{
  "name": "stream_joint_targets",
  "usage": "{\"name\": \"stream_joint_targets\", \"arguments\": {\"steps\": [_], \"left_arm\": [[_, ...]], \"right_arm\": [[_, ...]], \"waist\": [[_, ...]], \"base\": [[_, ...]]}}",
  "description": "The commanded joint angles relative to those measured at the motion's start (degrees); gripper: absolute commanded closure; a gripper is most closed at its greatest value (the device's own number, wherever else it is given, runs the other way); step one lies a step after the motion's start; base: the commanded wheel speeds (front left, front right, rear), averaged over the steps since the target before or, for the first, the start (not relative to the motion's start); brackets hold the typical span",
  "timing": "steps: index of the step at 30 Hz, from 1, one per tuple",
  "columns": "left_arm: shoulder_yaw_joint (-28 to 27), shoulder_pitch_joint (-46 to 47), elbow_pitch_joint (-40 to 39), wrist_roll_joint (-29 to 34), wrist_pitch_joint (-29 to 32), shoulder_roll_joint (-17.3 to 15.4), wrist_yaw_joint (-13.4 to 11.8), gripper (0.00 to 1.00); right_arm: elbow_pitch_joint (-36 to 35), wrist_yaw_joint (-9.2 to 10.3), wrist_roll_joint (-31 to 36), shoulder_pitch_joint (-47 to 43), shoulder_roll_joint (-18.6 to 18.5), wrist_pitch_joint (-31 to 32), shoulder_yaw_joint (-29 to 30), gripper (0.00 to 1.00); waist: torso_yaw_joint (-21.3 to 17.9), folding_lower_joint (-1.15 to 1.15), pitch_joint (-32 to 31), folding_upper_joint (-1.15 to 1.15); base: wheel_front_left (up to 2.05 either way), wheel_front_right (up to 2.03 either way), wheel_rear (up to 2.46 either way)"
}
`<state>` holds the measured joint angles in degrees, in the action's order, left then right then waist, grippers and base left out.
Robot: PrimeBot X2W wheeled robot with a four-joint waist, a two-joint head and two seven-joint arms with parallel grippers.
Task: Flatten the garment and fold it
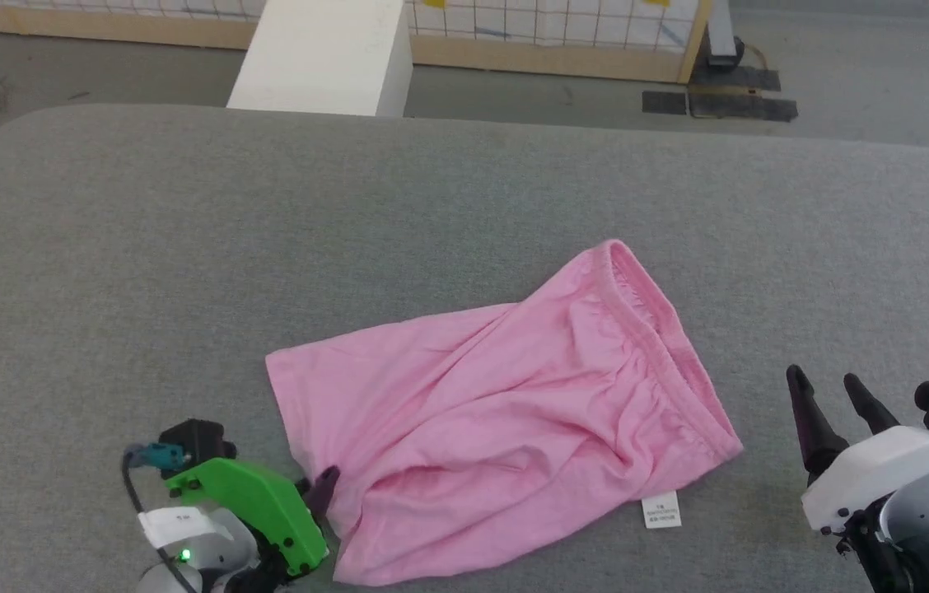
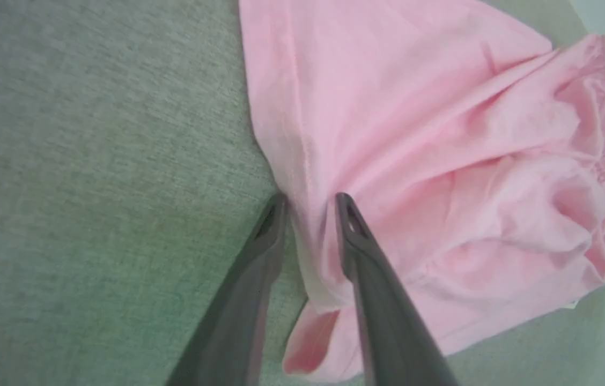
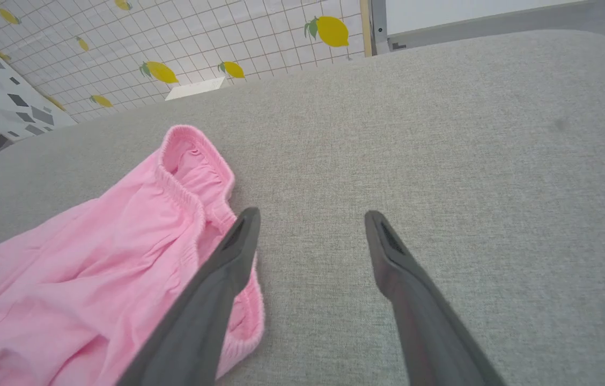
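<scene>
Garment [image 2: 415, 134] edge lies between left gripper [image 2: 311, 198] fingers [image 2: 259, 252], wrist view shows.

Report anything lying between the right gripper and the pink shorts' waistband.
Nothing visible does. The right gripper, jaws open, is just to the right of the garment, at its waistband end, with only bare grey cushion between them.

Green cover [image 1: 259, 504], white shell [image 1: 876, 471], dark jaws
</scene>
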<state>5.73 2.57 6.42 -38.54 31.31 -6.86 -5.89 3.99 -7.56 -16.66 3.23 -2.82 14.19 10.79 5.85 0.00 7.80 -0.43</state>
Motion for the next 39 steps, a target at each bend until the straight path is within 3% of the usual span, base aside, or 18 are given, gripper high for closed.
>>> {"name": "stream_joint_targets", "arguments": {"steps": [1, 4, 7, 9, 14, 18, 25, 28, 29, 30, 31, 34, 39], "left_arm": [[-1.1, -0.3, -0.6, -1.1, -1.1, 0.1, -0.2, 0.00], [-3.2, 0.3, -3.2, -1.3, -3.0, -1.1, 0.0, 0.00], [-4.1, 2.8, -5.5, 1.3, -4.6, -4.4, 0.3, 0.00], [-3.0, 5.9, -5.3, 4.7, -4.4, -7.8, 1.2, 0.00], [3.4, 14.1, 0.8, 9.9, 0.6, -12.3, 5.3, 0.00], [6.5, 19.5, 7.6, 11.8, 3.9, -13.5, 7.4, 0.00], [7.2, 23.7, 17.5, 12.8, 5.9, -14.7, 7.1, 0.00], [7.8, 23.3, 20.2, 11.6, 7.7, -14.2, 8.2, 0.00], [7.8, 23.0, 20.9, 10.7, 8.5, -13.8, 8.5, 0.19], [7.7, 22.7, 21.3, 10.0, 8.9, -13.5, 8.8, 0.85], [7.7, 22.2, 21.8, 9.2, 9.8, -13.2, 9.1, 1.00], [7.4, 21.5, 21.6, 7.5, 9.7, -12.3, 9.7, 1.00], [2.7, 21.2, 18.2, 4.0, 1.4, -10.1, 9.0, 1.00]], "right_arm": [[-0.2, 0.08, 0.1, -0.3, -0.1, 0.3, -0.2, 0.00], [-0.3, 0.08, 0.0, -0.4, -0.1, 0.3, -0.3, 0.00], [-0.6, 0.08, 0.0, -0.5, -0.1, 0.3, -0.2, 0.00], [-0.9, 0.08, 0.0, -0.4, -0.1, 0.4, -0.3, 0.00], [-1.4, 0.08, -0.1, 0.2, -0.1, 0.7, -0.9, 0.00], [-1.7, 0.08, -0.3, 0.8, -0.1, 0.5, -1.3, 0.00], [-2.3, 0.08, 0.0, 1.2, -0.1, 0.1, -1.0, 0.00], [-2.5, 0.08, 0.0, 1.2, -0.1, -0.1, -0.8, 0.00], [-2.5, 0.08, 0.0, 1.2, -0.1, -0.2, -0.7, 0.00], [-2.5, 0.08, 0.0, 1.2, -0.1, -0.2, -0.6, 0.00], [-2.5, 0.08, 0.0, 1.3, -0.1, -0.2, -0.4, 0.00], [-2.8, 0.08, 0.5, 1.6, -0.1, -0.2, -0.2, 0.00], [-5.6, 0.08, 2.6, 4.4, -0.1, 1.3, -2.0, 0.00]], "waist": [[0.5, 0.00, -0.8, 0.43], [0.3, 0.00, -0.8, 0.43], [-0.1, 0.00, -0.4, 0.43], [-0.4, 0.00, 0.3, 0.43], [-1.9, 0.00, 2.2, 0.43], [-3.7, 0.00, 4.2, 0.43], [-6.2, 0.00, 7.2, 0.43], [-6.5, 0.00, 7.6, 0.43], [-6.6, 0.00, 7.7, 0.43], [-6.6, 0.00, 7.7, 0.43], [-6.5, 0.00, 7.7, 0.43], [-5.7, 0.00, 7.5, 0.43], [-4.1, 0.00, 7.3, 0.43]], "base": [[0.00, 0.00, 0.00], [0.00, 0.00, 0.00], [0.00, 0.00, 0.00], [0.00, 0.00, 0.00], [0.00, 0.00, 0.00], [0.00, 0.00, 0.00], [0.00, 0.00, 0.00], [0.00, 0.00, 0.00], [0.00, 0.00, 0.00], [0.00, 0.00, 0.00], [0.00, 0.00, 0.00], [0.00, 0.00, 0.00], [0.00, 0.00, 0.00]]}}
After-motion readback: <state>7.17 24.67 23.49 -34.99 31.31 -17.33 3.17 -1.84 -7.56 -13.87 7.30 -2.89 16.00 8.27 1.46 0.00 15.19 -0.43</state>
